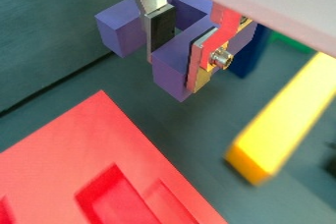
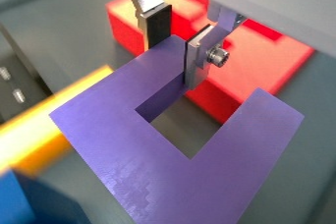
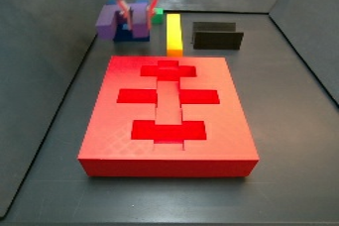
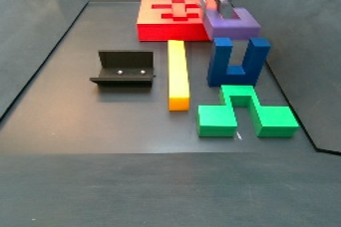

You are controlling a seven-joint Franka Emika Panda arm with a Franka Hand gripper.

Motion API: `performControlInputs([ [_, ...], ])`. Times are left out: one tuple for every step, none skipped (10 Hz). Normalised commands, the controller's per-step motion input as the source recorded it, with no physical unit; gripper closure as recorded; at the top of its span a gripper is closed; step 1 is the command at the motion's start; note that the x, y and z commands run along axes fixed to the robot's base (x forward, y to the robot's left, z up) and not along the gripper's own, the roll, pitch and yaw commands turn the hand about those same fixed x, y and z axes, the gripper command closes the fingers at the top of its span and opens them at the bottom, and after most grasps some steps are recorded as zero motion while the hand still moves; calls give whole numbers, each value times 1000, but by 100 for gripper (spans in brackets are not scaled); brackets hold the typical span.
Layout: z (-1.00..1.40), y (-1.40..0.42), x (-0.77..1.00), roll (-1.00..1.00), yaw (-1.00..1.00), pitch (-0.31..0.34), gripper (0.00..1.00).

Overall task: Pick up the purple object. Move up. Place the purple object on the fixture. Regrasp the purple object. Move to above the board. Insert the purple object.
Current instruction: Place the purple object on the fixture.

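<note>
Purple matte plastic fills much of the second wrist view: the purple object [image 2: 184, 144] is gripped by the tool [image 2: 184, 39], whose silver fingers [image 2: 201, 56] are clamped on one prong. In a side view the tool [image 4: 226, 6] holds the purple object [image 4: 230, 23] just above the dark blue U-shaped block [image 4: 237, 58], clear of the bench [image 4: 80, 102]. The board [image 4: 170, 14] lies at ten o'clock from the block, the yellow bar [image 4: 177, 73] at eight o'clock, and the fixture [image 4: 124, 70] stands farther out at nine o'clock. A green block [image 4: 240, 112] sits at six o'clock from it.
</note>
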Motion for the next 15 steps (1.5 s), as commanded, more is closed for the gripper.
performControlInputs([
  [851, -46, 694, -186, -114, -363, 100],
  [671, -34, 837, -51, -114, -349, 100],
  [534, -3, 966, -3, -146, -283, 100],
  [460, 46, 1000, -9, -123, -69, 100],
  [400, 200, 1000, -17, -114, 37, 100],
  [211, 163, 1000, 0, -149, 140, 100],
  [117, 94, 769, 0, -189, 123, 100],
  [0, -29, 17, 63, 0, 0, 100],
  [0, 0, -14, 0, 0, -23, 100],
  [0, 34, 283, 0, -3, 289, 100],
  [211, 269, 723, -229, -91, 637, 100],
  [289, 237, 843, -240, -151, 423, 100],
  [271, 240, 863, -220, -160, 406, 100],
  [249, 171, 880, -297, -180, 391, 100],
  [186, 149, 963, -349, -217, 183, 100],
])
